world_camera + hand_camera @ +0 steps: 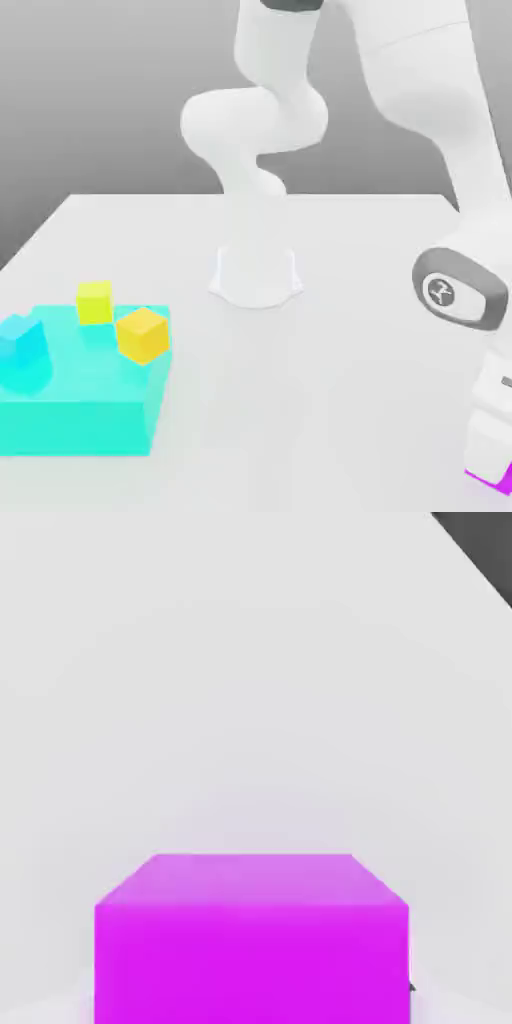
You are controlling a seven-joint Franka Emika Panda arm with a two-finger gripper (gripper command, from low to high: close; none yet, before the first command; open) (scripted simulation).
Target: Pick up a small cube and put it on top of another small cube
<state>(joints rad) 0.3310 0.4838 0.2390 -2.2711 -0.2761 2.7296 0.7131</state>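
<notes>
Magenta cube (250, 937) sits right under the hand camera, on the bench (250, 662). Jaws read shut; grip on the cube likely but unconfirmed. Step: grasp. Next: lift, carry to a yellow cube (142, 333) on the cyan block (80, 400), well away from magenta cube; exterior view shows these.

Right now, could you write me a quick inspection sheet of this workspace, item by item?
Surface: white table, plain.
Job's things: magenta cube on the table at the exterior view's lower right, under the arm's hand.
Clutter: cyan block at the exterior view's left, carrying two yellow cubes and a cyan cube.
Gripper: shut; whether it grips the magenta cube cannot be told.
Cables: nothing seen.
Surroundings: grey backdrop; white arm on its round base.
</notes>
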